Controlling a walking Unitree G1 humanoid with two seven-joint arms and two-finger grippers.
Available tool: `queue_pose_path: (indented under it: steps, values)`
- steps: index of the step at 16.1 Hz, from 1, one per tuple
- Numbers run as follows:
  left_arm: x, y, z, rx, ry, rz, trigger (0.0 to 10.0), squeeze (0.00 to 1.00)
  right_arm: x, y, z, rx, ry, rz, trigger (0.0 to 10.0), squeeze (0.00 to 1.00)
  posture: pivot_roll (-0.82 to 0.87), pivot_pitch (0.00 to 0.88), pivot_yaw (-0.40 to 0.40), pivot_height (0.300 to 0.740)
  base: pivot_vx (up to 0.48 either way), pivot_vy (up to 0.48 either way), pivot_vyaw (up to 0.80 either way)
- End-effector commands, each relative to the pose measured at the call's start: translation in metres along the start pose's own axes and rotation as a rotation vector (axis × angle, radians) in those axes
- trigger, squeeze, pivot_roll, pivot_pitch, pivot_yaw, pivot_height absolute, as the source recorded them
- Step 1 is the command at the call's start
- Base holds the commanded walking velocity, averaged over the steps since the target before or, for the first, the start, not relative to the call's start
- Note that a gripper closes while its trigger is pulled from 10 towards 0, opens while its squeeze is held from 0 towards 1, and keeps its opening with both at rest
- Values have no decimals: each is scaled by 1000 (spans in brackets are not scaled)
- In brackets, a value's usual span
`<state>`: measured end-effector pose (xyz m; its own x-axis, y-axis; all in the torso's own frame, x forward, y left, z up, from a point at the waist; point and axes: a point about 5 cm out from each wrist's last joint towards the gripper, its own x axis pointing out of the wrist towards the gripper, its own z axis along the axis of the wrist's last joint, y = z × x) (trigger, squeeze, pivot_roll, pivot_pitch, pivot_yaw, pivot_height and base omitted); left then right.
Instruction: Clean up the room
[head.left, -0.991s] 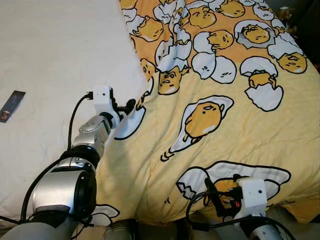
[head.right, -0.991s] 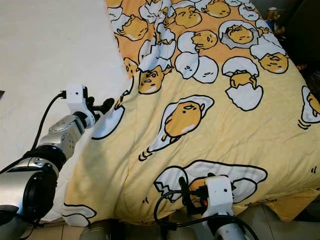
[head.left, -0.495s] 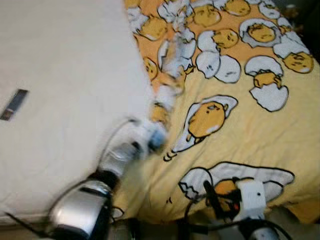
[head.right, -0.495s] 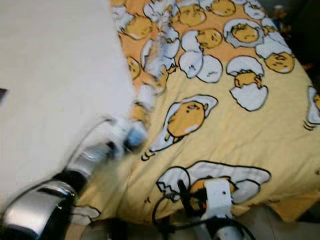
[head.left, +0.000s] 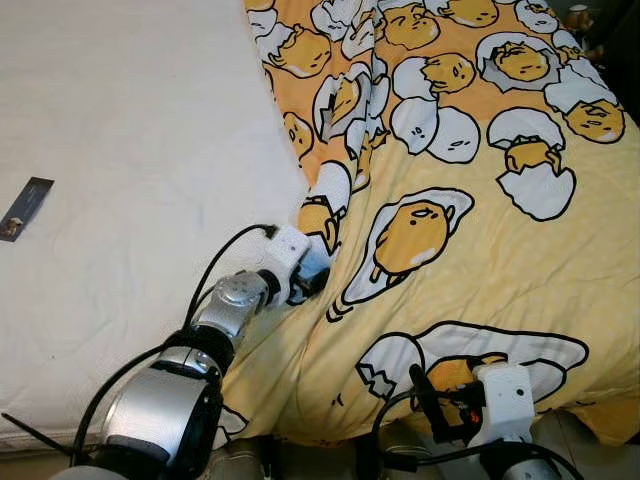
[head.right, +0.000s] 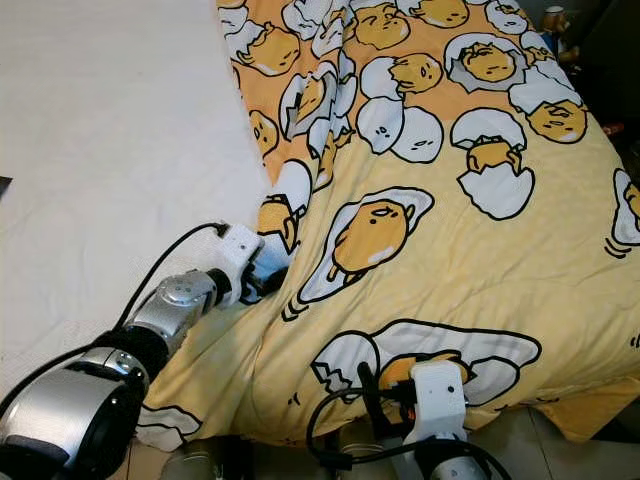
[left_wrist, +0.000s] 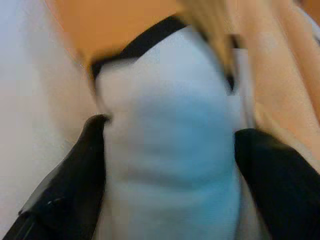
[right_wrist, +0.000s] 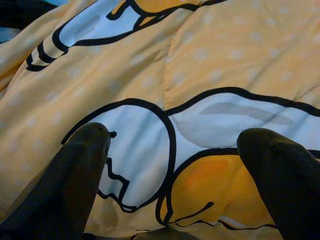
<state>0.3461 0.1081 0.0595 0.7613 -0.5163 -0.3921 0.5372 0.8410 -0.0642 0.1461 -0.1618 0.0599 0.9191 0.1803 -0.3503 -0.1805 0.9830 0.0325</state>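
A yellow blanket (head.left: 480, 250) printed with egg figures covers the right half of a bed; bare white sheet (head.left: 130, 150) lies on the left. My left gripper (head.left: 313, 277) is open at the blanket's left edge, which is bunched into a fold running up from it. In the left wrist view white cloth (left_wrist: 170, 125) lies loose between the wide-open black fingers (left_wrist: 75, 180). My right gripper (head.left: 428, 400) hovers open over the blanket's near edge, and its fingers (right_wrist: 75, 170) stand wide apart above the cloth (right_wrist: 210, 65).
A small dark card (head.left: 25, 208) lies on the white sheet at the far left. Small objects (head.left: 578, 15) stand in the dark beyond the bed's far right corner. The bed's near edge runs just below both arms.
My left gripper has pulled the blanket's edge to the right and nearer, so the edge now folds over itself. The right arm has hardly moved.
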Motion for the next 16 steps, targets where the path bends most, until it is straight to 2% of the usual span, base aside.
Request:
queue_pose_path:
  steps: [1,2,3,4,5,7,9,13,16]
  values:
    - [-3,1,-16,-174,46,26,10000,0,-2,0,-4,4,23,-1,10000,0,-243,261,18,740,0,0,0]
    - [-4,4,-17,-228,36,39,10000,0,-3,0,-4,3,24,1,10000,0,-243,264,16,740,0,0,0]
    - [-4,3,-15,-305,8,21,4627,0,-3,1,-5,3,28,4,10000,0,-243,264,16,740,0,0,0]
    - [-4,2,-13,-340,-10,0,0,0,-3,1,-5,3,29,5,10000,0,-247,266,12,740,0,0,0]
    - [-3,1,-12,-358,-21,-16,0,0,-4,0,-6,3,30,5,10000,0,-247,266,12,740,0,0,0]
    - [-1,-4,-2,-497,-97,-107,0,0,-4,0,-6,4,33,7,10000,0,-250,267,12,740,0,0,0]
    - [0,-6,3,-564,-140,-157,0,0,-4,0,-6,5,35,8,10000,0,-251,269,12,740,0,0,0]
    - [-1,-11,6,-572,-163,-244,0,0,-6,0,-7,9,39,1,10000,0,-255,272,17,740,0,0,0]
    - [-3,-7,8,-688,-211,-257,0,0,-6,1,-8,14,40,0,10000,0,-253,266,23,740,0,0,0]
